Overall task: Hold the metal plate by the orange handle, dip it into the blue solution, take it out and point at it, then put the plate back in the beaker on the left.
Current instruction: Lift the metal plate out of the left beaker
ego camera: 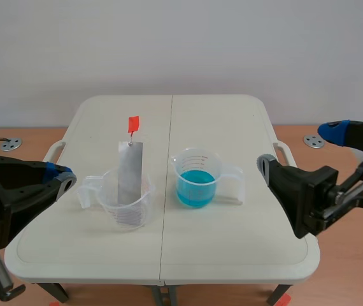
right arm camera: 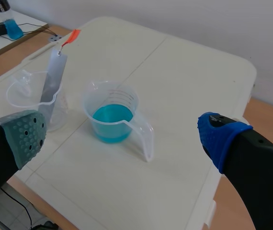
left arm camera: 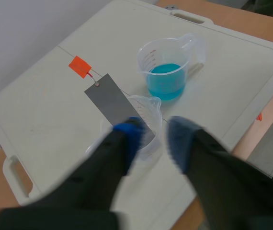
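Left wrist view: left claw (left arm camera: 153, 143) closed, fingers together, nothing between them. It hangs short of the clear cup (left arm camera: 148, 103), on the side toward the table's (left arm camera: 40, 120) left edge. Plate (left arm camera: 110, 100) stands in that cup, leaning on the rim, its foot hidden behind one finger. Orange tag (left arm camera: 80, 66) sits beyond the plate's top end on a thin link, free in the air. Right claw (right arm camera: 122, 136) released, spread wide, empty, near the right edge.

Risks (judgement):
- Tag is small and its link looks slack, so a shallow pinch could slip or set the plate swinging.
- Cup looks light, so a plate dragged against the rim on lifting could tip it.
- A swinging plate could strike the second cup (left arm camera: 151, 60) and slop the blue liquid (left arm camera: 166, 79).

Surroundings: second cup stands just beside the first, near mid-table, handle toward the right edge. First cup's handle juts toward the left claw. Nothing else lies between claw and tag.
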### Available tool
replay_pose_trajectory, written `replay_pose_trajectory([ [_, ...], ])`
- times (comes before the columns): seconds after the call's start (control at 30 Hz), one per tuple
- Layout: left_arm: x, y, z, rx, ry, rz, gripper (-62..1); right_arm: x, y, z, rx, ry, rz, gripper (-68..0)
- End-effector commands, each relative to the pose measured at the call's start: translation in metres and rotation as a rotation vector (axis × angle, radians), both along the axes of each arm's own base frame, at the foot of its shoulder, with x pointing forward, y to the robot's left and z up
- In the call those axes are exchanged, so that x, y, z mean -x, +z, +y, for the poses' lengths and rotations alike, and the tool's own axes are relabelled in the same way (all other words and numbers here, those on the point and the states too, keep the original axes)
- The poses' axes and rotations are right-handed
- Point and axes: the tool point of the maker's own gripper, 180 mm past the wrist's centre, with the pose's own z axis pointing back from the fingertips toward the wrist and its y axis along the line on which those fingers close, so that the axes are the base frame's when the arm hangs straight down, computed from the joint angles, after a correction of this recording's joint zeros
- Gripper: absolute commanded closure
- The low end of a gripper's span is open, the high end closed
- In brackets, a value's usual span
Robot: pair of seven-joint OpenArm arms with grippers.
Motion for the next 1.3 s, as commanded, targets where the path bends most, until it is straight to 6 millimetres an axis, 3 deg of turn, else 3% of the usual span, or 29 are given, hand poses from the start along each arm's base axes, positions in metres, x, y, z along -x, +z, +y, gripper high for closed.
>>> replay_pose_trajectory([
  [0.0, 0.000, 0.010, -0.007, 0.035, -0.007, -0.023, -1.8, -0.008, 0.012, 0.006, -0.044, 0.001, -0.030, -66.3],
  [0.27, 0.008, -0.002, 0.003, -0.006, 0.016, 0.026, -1.8, -0.038, 0.023, 0.040, -0.107, 0.037, -0.008, -66.3],
  [0.6, 0.046, -0.027, 0.038, -0.074, 0.083, 0.156, -1.8, -0.084, 0.030, 0.079, -0.235, 0.077, -0.001, -66.3],
  [1.1, 0.106, -0.057, 0.069, -0.171, 0.123, 0.371, -1.8, -0.144, 0.003, 0.141, -0.353, 0.107, 0.136, -66.3],
  [1.27, 0.113, -0.062, 0.073, -0.178, 0.132, 0.399, -1.8, -0.155, 0.000, 0.163, -0.358, 0.135, 0.170, -66.3],
])
